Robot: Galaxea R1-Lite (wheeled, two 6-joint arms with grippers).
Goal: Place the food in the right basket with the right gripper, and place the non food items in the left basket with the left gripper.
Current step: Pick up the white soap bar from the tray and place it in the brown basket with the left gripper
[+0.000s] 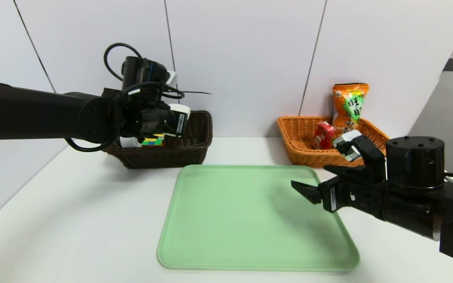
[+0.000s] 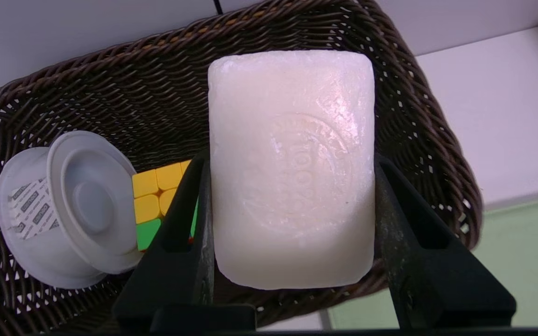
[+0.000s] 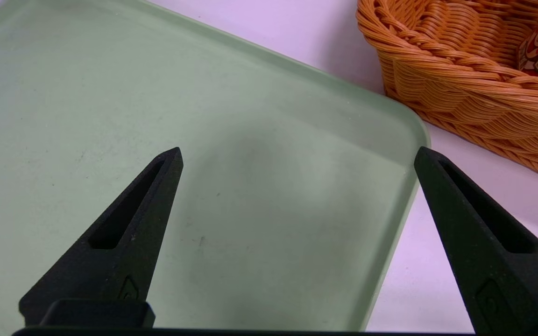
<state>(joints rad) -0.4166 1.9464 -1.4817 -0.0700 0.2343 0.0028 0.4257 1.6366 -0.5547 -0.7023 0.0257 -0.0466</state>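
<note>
My left tool (image 2: 292, 242) grips the soap block (image 2: 292, 172) across its short sides — long axis pointing ahead, directly over the dark basket (image 2: 418, 116). Release comes next, I judge. Right tool (image 3: 297, 158) hangs wide, empty, over the tray (image 3: 110, 93).

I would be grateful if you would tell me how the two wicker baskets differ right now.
Colour: the left basket is dark brown; the right basket is light orange-tan.
Contents: the left holds a puzzle cube and a white tape roll; the right holds an orange snack bag and a red packet.
Attendance: the left gripper holds a soap block over the left basket; the right gripper, open, is over the green tray.
Both are rectangular and woven.
</note>
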